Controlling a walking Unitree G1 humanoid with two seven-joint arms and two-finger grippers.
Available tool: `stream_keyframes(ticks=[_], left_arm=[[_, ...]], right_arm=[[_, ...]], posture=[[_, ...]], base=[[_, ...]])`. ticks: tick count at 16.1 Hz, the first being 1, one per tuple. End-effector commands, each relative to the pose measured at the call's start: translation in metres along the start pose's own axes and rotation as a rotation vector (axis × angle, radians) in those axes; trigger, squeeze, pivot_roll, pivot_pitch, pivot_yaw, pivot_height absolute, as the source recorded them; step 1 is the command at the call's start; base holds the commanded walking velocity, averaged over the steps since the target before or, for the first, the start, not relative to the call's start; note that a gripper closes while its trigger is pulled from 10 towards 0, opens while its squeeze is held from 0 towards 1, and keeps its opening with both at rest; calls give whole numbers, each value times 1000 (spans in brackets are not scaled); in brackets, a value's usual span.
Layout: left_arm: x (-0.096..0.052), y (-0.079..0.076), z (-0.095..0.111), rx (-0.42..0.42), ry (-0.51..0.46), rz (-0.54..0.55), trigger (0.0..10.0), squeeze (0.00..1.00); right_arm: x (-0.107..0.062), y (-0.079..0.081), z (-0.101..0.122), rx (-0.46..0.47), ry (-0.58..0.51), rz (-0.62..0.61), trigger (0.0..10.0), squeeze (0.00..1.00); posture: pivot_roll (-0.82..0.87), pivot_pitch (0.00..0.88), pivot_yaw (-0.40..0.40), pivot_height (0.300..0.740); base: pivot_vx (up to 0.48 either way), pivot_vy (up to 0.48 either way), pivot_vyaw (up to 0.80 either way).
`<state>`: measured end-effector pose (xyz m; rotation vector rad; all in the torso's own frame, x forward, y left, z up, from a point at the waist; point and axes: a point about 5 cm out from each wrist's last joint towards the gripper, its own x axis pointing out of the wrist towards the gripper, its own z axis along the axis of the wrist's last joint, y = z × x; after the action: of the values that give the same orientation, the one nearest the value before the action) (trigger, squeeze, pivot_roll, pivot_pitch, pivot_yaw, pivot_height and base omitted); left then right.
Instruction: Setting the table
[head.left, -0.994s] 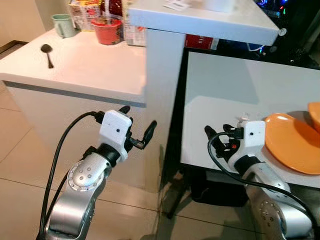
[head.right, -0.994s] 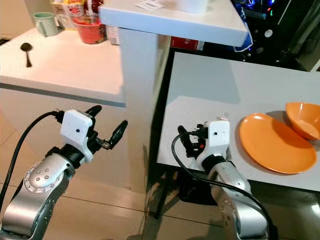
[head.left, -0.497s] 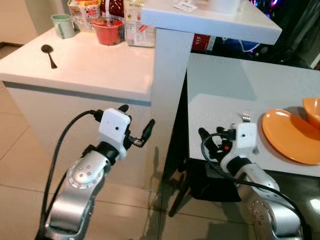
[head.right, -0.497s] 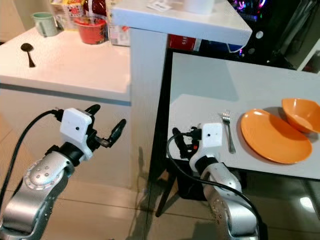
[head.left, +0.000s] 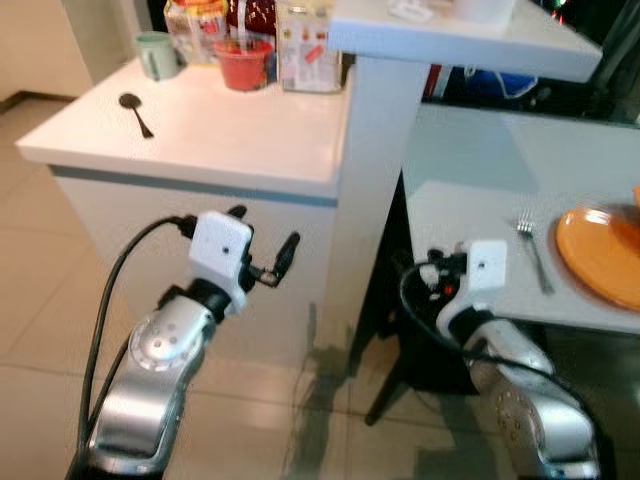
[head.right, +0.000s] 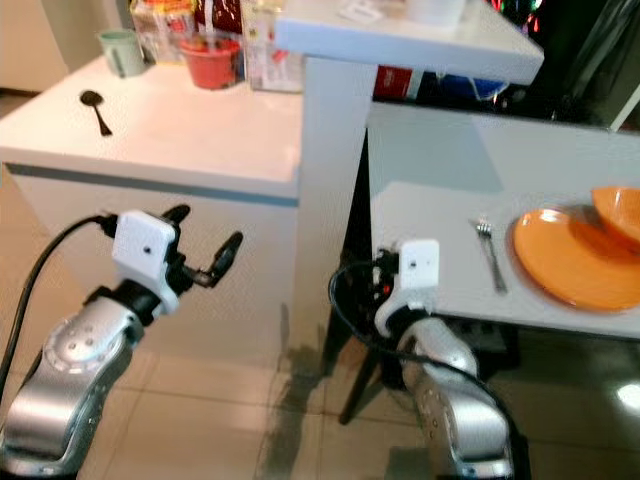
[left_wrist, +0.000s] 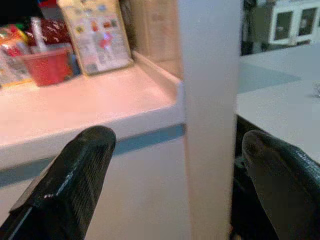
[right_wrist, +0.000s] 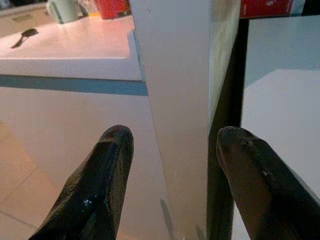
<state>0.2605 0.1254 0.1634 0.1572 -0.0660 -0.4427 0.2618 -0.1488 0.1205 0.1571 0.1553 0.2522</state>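
Change since earlier frames: whole view has shifted, so the camera has moved; the fork, hidden behind the right wrist a second ago, now lies in plain sight, and the right gripper sits as high as before, at the table's near edge.
Left gripper (head.left: 262, 243): held in the air in front of the white counter's (head.left: 230, 140) front panel, fingers spread wide, holding nothing.
Right gripper (right_wrist: 172, 155): at the near edge of the white table (head.right: 440, 250), pointing at the white pillar (head.right: 325, 190); fingers spread wide, holding nothing.
Fork (head.right: 489, 254): lies flat on the table, just left of the orange plate, tines away from the robot.
Orange plate (head.right: 572, 258): on the table at the right, partly cut by the frame edge.
Orange bowl (head.right: 618, 212): behind the plate; touching or overlapping it cannot be told.
Counter items: black spoon (head.left: 135, 110) near the left edge; green mug (head.left: 156, 55), red cup (head.left: 243, 63) and food packets (head.left: 305, 45) along the back.
Upper shelf (head.right: 410, 40): white slab on top of the pillar.
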Motion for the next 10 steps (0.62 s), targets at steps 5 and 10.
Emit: stream_keyframes(ticks=[5,10], left_arm=[[2,7,4,33,-13,14,10000,0],[2,11,6,44,-21,23,10000,0]], right_arm=[[5,0,-1,16,7,-6,10000,0],[12,-1,3,11,-7,-5,10000,0]], posture=[[41,0,-38,740],[61,0,-37,740]], base=[[0,434,0],[0,436,-160]])
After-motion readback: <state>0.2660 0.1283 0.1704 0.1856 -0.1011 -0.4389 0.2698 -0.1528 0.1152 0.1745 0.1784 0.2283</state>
